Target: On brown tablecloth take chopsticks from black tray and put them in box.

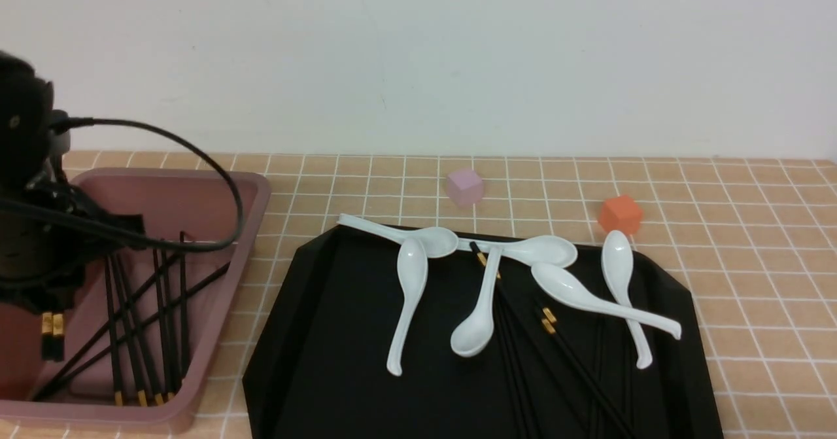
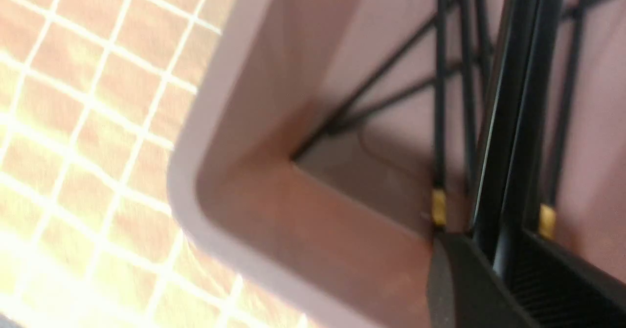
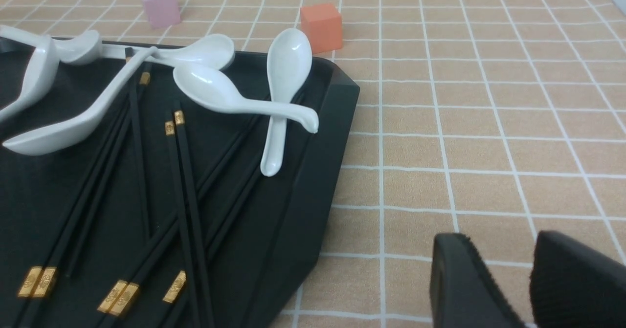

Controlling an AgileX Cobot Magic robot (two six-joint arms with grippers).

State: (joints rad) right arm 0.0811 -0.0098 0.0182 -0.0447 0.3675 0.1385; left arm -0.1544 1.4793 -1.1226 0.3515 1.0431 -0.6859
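Left end effector [image 2: 491,262] is clamped on two chopsticks [image 2: 511,137], its fingers closed only as far as the sticks allow. It hangs over the box [image 1: 252,193]. The box stands just left of the black tray [image 1: 327,341], with a narrow strip of brown tablecloth [image 1: 752,262] between them. In the front view the gold bands of the held pair show below the arm, inside the box on the side far from the tray. Several more black sticks already lie in the box, crossed over one another and leaning on its walls. A black cable [image 1: 196,148] loops from the arm over the box corner nearest the tray's far left edge.

More of the sticks remain on the tray's right half, mostly running from its far edge towards its near edge, some side by side in pairs. Six white spoons [image 1: 409,295] lie across the tray's far half. Several rest on top of the sticks, and one handle pokes out over the far left corner.

A pink cube [image 1: 465,186] sits on the tabletop just behind the tray's far edge. An orange cube [image 1: 620,214] sits behind its far right corner.

The right end effector [image 3: 530,269] is above bare cloth off the tray's right side and holds nothing. Only a thin wedge of cloth shows between its fingers, and they are partly open.
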